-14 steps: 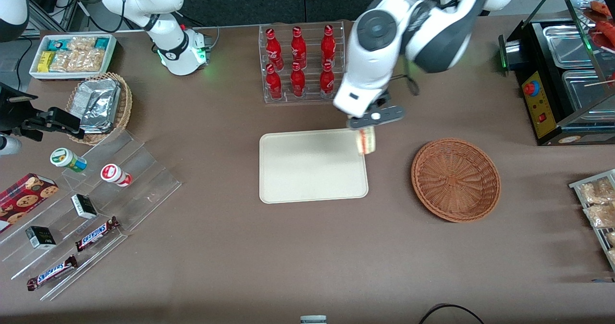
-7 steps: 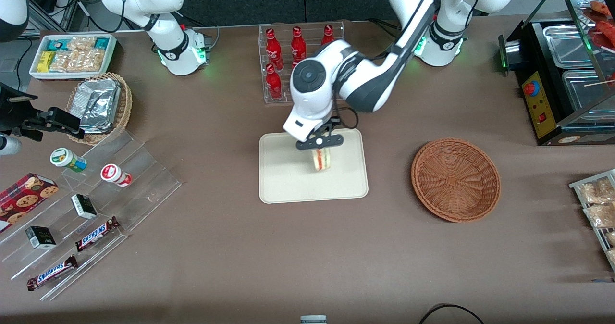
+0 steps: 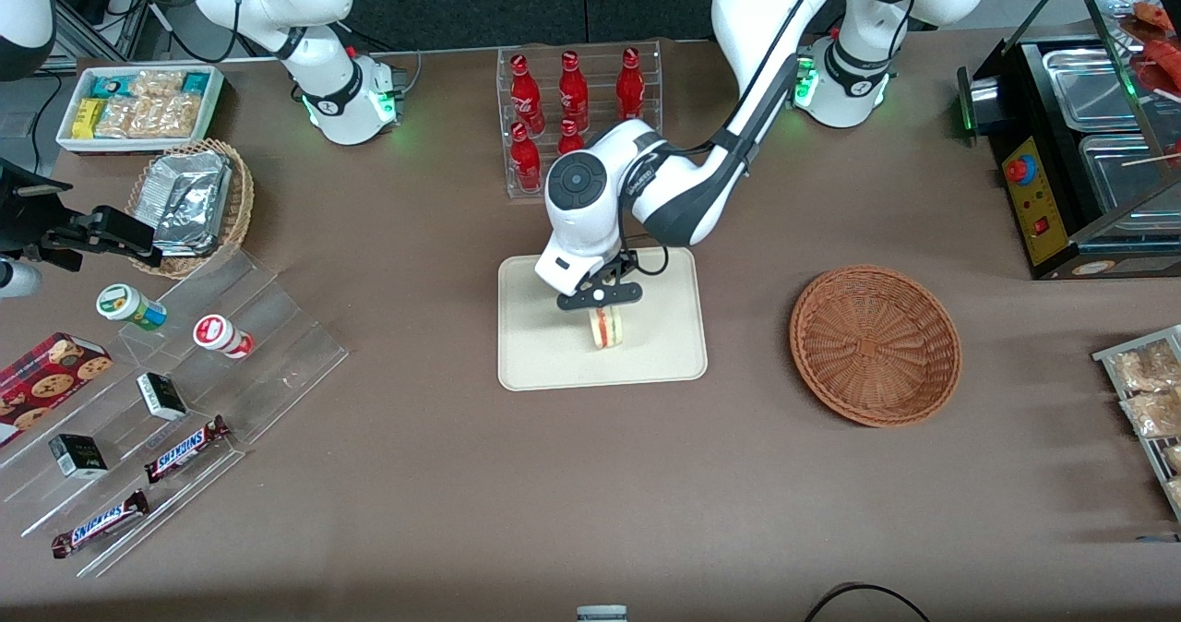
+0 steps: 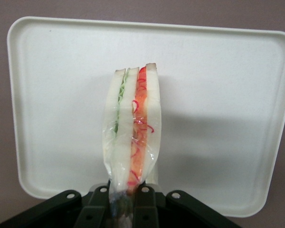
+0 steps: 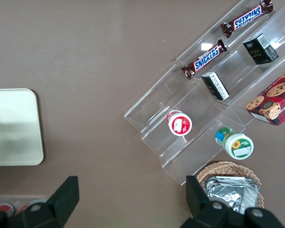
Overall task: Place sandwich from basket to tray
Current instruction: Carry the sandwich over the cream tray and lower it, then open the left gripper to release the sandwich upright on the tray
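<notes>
My left gripper is shut on the sandwich, a wrapped white-bread wedge with red-orange and pale green filling, and holds it over the middle of the cream tray. In the left wrist view the sandwich stands on edge between the black fingers, with the tray beneath it. I cannot tell whether its tip touches the tray. The reddish-brown wicker basket lies empty beside the tray, toward the working arm's end of the table.
A clear rack of red bottles stands farther from the front camera than the tray. A paler basket of foil packs, a white bin of snacks and clear steps with small goods lie toward the parked arm's end.
My left gripper has carried the sandwich from the tray's edge near the basket to above the tray's middle and has come lower. The basket has stayed empty.
</notes>
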Robot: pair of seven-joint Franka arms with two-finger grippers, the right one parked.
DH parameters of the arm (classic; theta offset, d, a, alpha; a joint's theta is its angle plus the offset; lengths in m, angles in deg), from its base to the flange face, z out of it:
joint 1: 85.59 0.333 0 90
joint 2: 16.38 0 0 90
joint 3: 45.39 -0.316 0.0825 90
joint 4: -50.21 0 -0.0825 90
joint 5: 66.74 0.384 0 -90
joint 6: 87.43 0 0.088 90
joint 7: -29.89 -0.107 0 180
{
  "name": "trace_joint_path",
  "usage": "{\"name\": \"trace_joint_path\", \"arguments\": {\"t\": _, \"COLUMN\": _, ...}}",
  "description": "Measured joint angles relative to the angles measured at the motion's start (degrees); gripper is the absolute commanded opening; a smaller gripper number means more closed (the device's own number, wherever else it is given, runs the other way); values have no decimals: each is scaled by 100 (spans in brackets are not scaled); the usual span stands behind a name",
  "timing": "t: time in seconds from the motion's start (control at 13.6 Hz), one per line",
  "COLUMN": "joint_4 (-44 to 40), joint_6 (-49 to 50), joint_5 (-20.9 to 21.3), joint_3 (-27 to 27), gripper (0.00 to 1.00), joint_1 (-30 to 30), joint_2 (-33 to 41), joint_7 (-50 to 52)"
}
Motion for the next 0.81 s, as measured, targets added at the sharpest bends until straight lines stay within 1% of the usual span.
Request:
{"name": "trace_joint_path", "arguments": {"t": 0.15, "joint_4": 1, "joint_6": -175, "joint_5": 30, "joint_3": 0, "gripper": 0, "joint_1": 0, "joint_2": -106, "joint_7": 0}}
{"name": "trace_joint_path", "arguments": {"t": 0.37, "joint_4": 6, "joint_6": -263, "joint_5": 194, "joint_3": 0, "gripper": 0, "joint_1": 0, "joint_2": -213, "joint_7": 0}}
{"name": "trace_joint_path", "arguments": {"t": 0.74, "joint_4": 7, "joint_6": -452, "joint_5": 223, "joint_3": -1, "gripper": 0, "joint_1": 0, "joint_2": -318, "joint_7": 0}}
{"name": "trace_joint_path", "arguments": {"t": 0.81, "joint_4": 7, "joint_6": -498, "joint_5": 223, "joint_3": -1, "gripper": 9, "joint_1": 0, "joint_2": -340, "joint_7": 0}}
